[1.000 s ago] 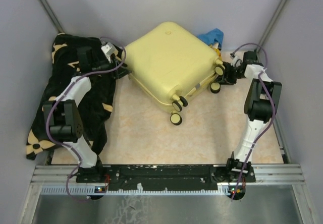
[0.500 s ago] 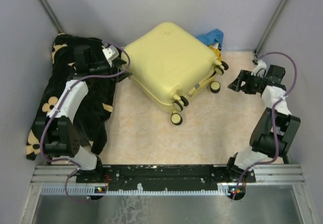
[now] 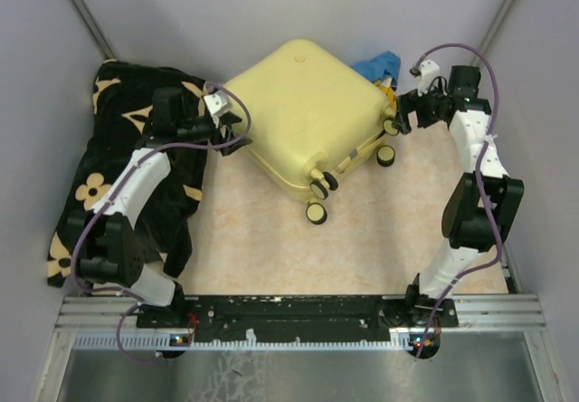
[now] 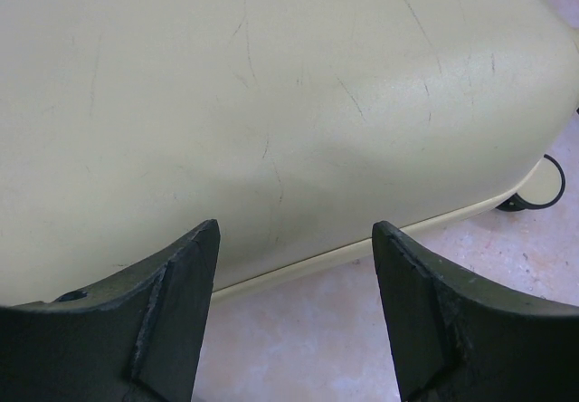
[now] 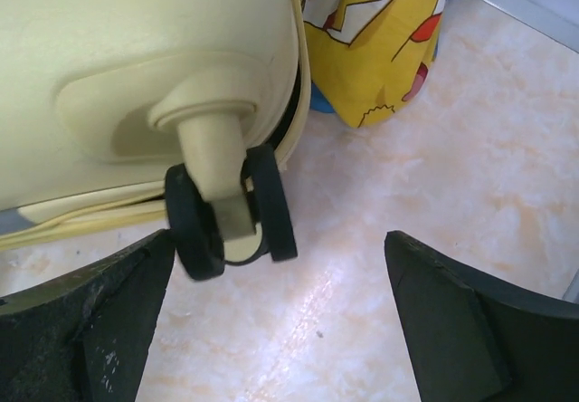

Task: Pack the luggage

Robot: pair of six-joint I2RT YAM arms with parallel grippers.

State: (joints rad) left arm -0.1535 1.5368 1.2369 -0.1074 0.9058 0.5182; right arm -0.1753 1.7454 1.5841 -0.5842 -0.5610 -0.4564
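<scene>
Fresh change on the right: swung out toward the right wall half a second back, now tucked in again at the far-right corner of the luggage (image 3: pixel 303 112), with the right gripper (image 3: pixel 403 117) spread wide instead of half-closed. Black wheel (image 5: pixel 231 225) lined up in front of the gap, nothing pinched.

On the left: left gripper (image 3: pixel 232 141) slid nearer along the left edge, also spread, empty, hovering by the shell's seam.

Luggage itself unmoved, not fully shut, lying flat at the far middle of the table (image 3: pixel 362 239).

Probably lining up to finish closing or shift it. Yellow-and-blue cartoon cloth (image 5: pixel 380 40) bunched right at the seam; trapped or just beside, hard to tell.

No brand, label or readable writing anywhere.
</scene>
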